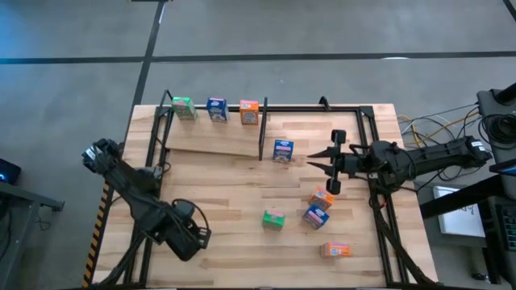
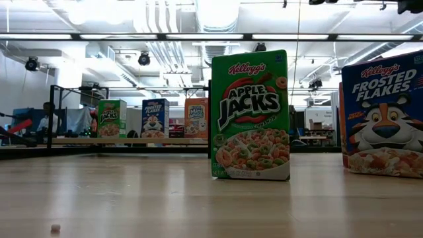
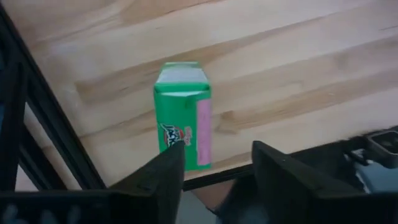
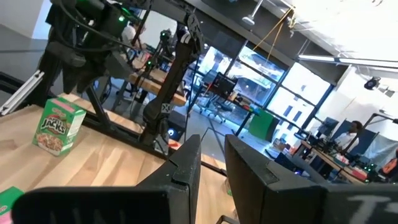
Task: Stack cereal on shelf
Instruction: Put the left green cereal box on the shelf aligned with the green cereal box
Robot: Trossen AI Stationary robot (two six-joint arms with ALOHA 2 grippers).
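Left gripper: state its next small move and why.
Probably ease the left gripper forward until its fingers straddle the green cereal box. The fingers stand open, and the box lies on the wood well away from the fingertips, not yet between them.

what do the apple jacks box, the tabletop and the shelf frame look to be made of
Apple Jacks box: looks like thin printed cardboard with a slight sheen; sharp folded edges, full-colour print.
Tabletop: light wood planks, smooth matte finish; visible grain and board seams.
Shelf frame: probably black-painted metal; thin straight dark bars, though the look alone leaves that open.

Wooden table carries shelf, cereal boxes.
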